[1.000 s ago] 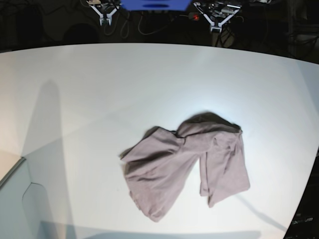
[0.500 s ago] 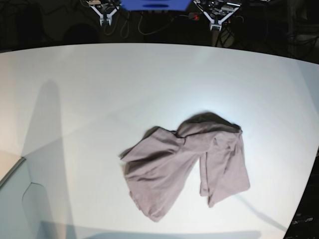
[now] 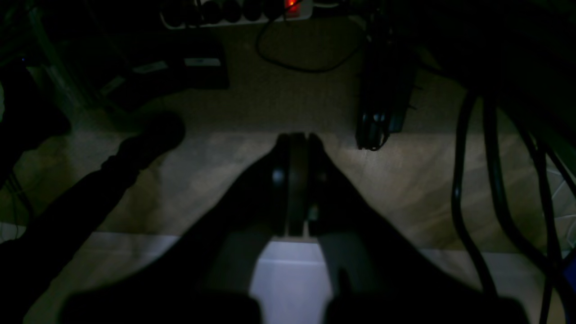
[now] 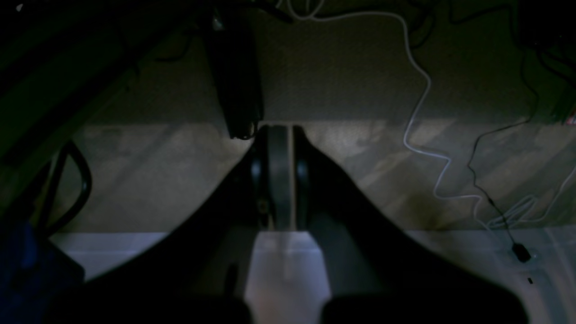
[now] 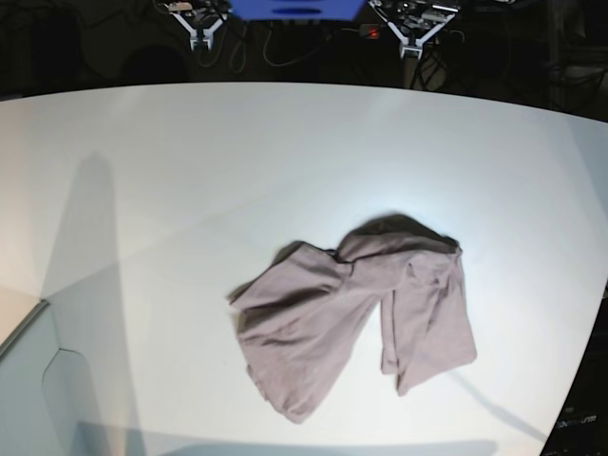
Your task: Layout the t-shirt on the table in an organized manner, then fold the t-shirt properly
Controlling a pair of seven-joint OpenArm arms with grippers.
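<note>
Crumpled t-shirt [image 5: 356, 309] loose on the table [image 5: 190, 171], no container

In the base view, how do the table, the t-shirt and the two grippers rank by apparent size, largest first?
1. table
2. t-shirt
3. left gripper and right gripper: both look alike and far from the camera, so unranked.

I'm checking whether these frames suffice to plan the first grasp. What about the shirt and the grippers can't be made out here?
- t-shirt, base view: crumpled; folds hide neckline, sleeves and any print.
- t-shirt, both wrist views: out of frame; they face the dim floor beyond the table.
- left gripper and right gripper: shut, but too dark for pad detail.
- Arms, base view: cut off by the top edge.
</note>
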